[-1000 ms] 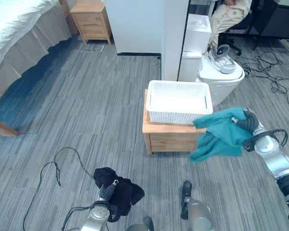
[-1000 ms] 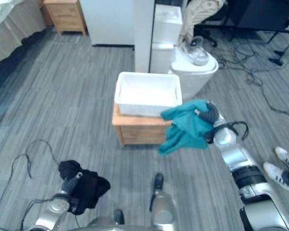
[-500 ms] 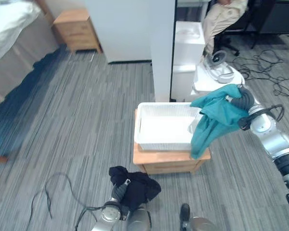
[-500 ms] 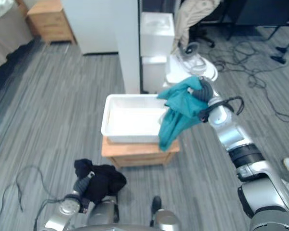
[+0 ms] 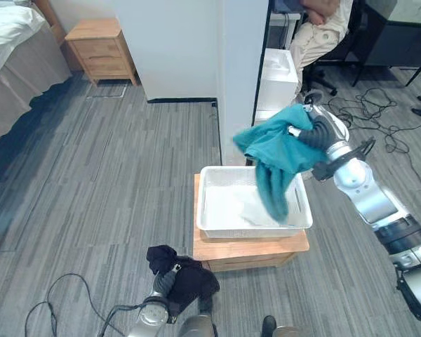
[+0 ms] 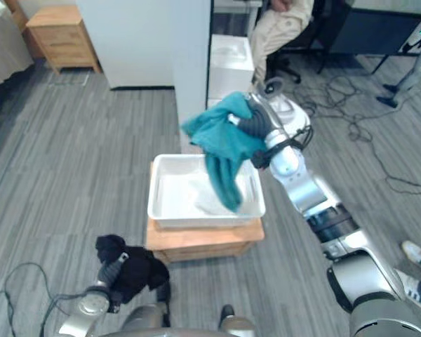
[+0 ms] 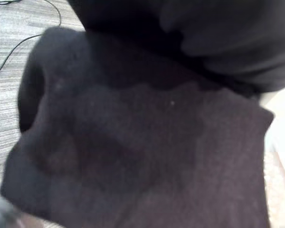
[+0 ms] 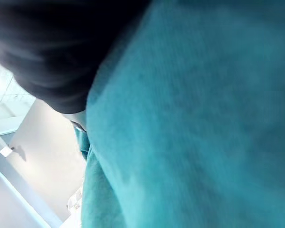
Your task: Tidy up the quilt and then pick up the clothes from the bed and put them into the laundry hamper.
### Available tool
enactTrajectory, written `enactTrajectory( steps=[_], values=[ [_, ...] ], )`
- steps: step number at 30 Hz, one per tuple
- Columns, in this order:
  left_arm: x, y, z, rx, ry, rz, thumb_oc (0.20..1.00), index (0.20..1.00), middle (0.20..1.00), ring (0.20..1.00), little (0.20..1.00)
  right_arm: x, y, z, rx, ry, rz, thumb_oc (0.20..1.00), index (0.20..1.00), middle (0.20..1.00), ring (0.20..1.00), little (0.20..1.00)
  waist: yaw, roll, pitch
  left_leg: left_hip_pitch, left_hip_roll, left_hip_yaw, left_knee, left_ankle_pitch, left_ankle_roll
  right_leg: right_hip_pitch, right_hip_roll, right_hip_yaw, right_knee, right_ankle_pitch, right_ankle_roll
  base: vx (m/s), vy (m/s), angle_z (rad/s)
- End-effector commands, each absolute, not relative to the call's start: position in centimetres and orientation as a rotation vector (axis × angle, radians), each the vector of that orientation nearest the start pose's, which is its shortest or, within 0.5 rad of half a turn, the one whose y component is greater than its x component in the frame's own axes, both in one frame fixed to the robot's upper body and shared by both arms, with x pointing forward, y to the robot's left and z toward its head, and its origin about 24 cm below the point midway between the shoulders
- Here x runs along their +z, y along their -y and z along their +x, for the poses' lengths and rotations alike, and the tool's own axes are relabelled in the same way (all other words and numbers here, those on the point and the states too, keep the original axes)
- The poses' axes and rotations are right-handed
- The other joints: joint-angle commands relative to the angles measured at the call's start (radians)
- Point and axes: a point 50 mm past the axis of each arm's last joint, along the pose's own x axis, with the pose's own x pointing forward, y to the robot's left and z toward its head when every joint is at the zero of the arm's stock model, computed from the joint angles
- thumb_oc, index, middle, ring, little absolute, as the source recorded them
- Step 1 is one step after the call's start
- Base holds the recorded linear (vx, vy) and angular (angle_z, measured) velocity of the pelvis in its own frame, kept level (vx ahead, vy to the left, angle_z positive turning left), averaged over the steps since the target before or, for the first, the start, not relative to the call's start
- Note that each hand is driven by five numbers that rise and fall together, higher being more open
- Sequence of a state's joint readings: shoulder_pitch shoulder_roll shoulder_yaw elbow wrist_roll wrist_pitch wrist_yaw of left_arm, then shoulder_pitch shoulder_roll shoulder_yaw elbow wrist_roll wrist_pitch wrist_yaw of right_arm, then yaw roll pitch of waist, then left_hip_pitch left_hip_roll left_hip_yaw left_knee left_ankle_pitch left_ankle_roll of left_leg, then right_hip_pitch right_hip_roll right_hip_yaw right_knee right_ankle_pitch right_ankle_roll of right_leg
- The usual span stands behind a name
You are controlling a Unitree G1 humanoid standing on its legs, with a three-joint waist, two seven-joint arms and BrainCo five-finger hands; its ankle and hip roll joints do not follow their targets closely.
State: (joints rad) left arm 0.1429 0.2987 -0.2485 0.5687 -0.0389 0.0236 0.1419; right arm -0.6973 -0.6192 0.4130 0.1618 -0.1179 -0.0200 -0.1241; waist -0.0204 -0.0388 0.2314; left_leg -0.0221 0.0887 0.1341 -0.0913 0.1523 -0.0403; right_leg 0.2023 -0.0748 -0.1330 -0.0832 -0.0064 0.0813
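Observation:
My right hand (image 5: pixel 321 135) is raised and shut on a teal garment (image 5: pixel 274 153). The cloth hangs from it over the right half of the white laundry basket (image 5: pixel 255 229), its lower end dipping inside the rim. The cloth leaves most of the hand (image 8: pixel 47 52) in view. The basket (image 6: pixel 203 221) rests on a low wooden stand (image 5: pixel 251 253). Low on my left side, my left hand (image 5: pixel 165 279) is shut on a bunched black garment (image 5: pixel 189 282), held just above the floor in front of the stand. In the left wrist view the black garment (image 7: pixel 133 142) lies close against the hand.
A white pillar (image 5: pixel 242 70) and white units (image 5: pixel 277 67) stand right behind the basket. A seated person (image 5: pixel 323 28) is beyond them, with cables (image 5: pixel 400 105) on the floor to the right. A nightstand (image 5: pixel 102 49) and a bed (image 5: pixel 14 42) are far left. A person's shoes (image 6: pixel 415 254) are at right.
My right hand has carried the teal garment leftward, from beside the basket's right rim to above its inside. The camera has shifted. The left hand still holds the black garment low.

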Motion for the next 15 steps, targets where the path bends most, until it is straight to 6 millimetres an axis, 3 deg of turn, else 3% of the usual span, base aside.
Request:
enactTrajectory(
  steps=[1, 6, 9, 12, 15],
  values=[
    [-10.1, -20.0, 16.5, 0.003, -0.678, 0.345, 0.200, 0.200, 0.200, 0.200, 0.200, 22.8, 13.0, 34.3, 0.199, 0.661, -0.864, 0.200, 0.200, 0.200, 0.200, 0.200, 0.031, -0.014, -0.068, 0.111, 0.065, 0.054, 0.004, -0.129, -0.098, -0.093, -0.036, 0.003, -0.004, 0.000, 0.069, 0.04, 0.024, -0.05],
    [-10.0, -20.4, 16.4, 0.023, -0.674, 0.340, 0.200, 0.200, 0.200, 0.200, 0.200, 20.0, 12.8, 35.1, 0.228, 0.545, -0.892, 0.200, 0.200, 0.200, 0.200, 0.200, 0.048, -0.010, -0.057, 0.098, 0.063, 0.045, 0.004, -0.129, -0.097, -0.101, -0.043, -0.007, -0.004, 0.001, 0.073, 0.00, 0.004, 0.06],
    [-9.0, -20.8, 17.3, 0.051, -0.619, 0.304, 0.200, 0.200, 0.200, 0.200, 0.200, 15.5, 15.4, 36.9, 0.163, 0.307, -0.951, 0.200, 0.200, 0.200, 0.200, 0.200, 0.076, 0.019, 0.005, 0.031, 0.052, 0.022, 0.004, -0.110, -0.096, -0.163, -0.054, -0.021, -0.002, 0.016, 0.077, -0.21, -0.005, 0.08],
    [-7.7, -20.9, 18.3, 0.057, -0.544, 0.272, 0.200, 0.200, 0.200, 0.200, 0.200, 15.5, 18.7, 38.5, 0.029, 0.191, -0.988, 0.200, 0.200, 0.200, 0.200, 0.200, 0.097, 0.060, 0.044, -0.034, 0.039, 0.006, 0.004, -0.088, -0.098, -0.229, -0.062, -0.033, 0.003, 0.031, 0.083, -0.15, 0.039, 0.25],
    [-6.2, -20.3, 19.5, 0.029, -0.458, 0.231, 0.200, 0.200, 0.200, 0.200, 0.200, 17.3, 22.5, 39.9, -0.129, 0.104, -1.025, 0.200, 0.200, 0.200, 0.200, 0.200, 0.119, 0.098, 0.071, -0.092, 0.035, -0.003, 0.004, -0.062, -0.109, -0.280, -0.066, -0.049, 0.003, 0.044, 0.090, -0.09, 0.037, 0.12]
  ],
)
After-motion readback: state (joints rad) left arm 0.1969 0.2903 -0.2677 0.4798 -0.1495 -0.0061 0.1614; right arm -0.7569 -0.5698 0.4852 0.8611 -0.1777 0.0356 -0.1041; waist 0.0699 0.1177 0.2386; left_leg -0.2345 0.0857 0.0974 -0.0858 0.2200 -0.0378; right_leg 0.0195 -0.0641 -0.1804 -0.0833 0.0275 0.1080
